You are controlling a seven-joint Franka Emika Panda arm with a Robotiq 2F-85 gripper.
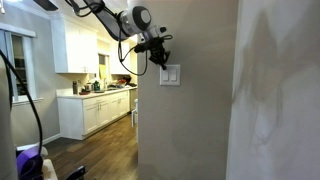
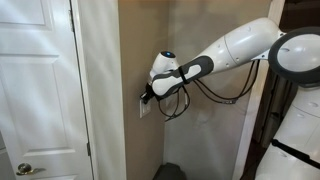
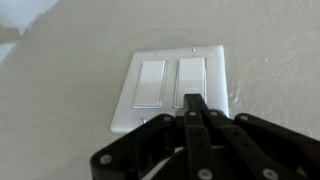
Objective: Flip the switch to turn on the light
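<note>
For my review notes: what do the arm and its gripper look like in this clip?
White, rounded arm links with dark joint bands; loose black cables loop under the wrist. The black gripper has jointed linkage fingers with round pivot pins.

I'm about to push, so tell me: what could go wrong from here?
The switch has two rockers. The closed fingers sit over one end of the left rocker, close to the right rocker, so a sideways slip could flip the wrong one. That end may also be the wrong end to push.
</note>
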